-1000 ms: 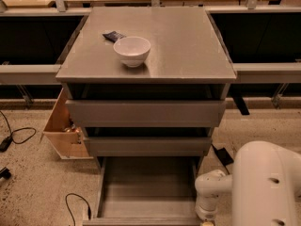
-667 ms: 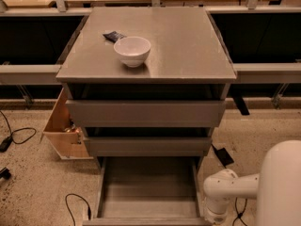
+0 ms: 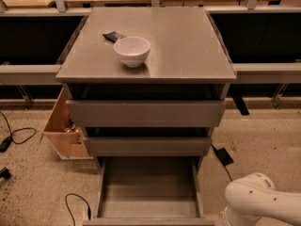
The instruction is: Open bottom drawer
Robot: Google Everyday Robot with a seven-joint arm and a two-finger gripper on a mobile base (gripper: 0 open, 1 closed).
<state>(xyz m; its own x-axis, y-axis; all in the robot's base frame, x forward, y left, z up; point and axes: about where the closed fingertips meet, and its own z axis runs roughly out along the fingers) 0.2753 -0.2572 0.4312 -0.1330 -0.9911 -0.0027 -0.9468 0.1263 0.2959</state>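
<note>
The bottom drawer (image 3: 148, 187) of the grey cabinet is pulled far out toward me, showing its plain grey box interior, which holds nothing. Its slim front runs along the lower edge of the view. The two taller-fronted grey drawers (image 3: 146, 113) above it are pushed in. Only a white rounded part of my arm (image 3: 261, 199) shows at the lower right, beside the open drawer. The gripper itself is out of view.
A white bowl (image 3: 132, 50) and a small dark packet (image 3: 114, 36) sit on the cabinet top (image 3: 188, 46). A light wooden box (image 3: 63, 126) stands on the floor left of the cabinet. Cables (image 3: 75, 204) lie on the speckled floor. A dark flat object (image 3: 223, 155) lies right of the cabinet.
My arm has drawn back to the right and up, away from the drawer's right side. The drawer stays open.
</note>
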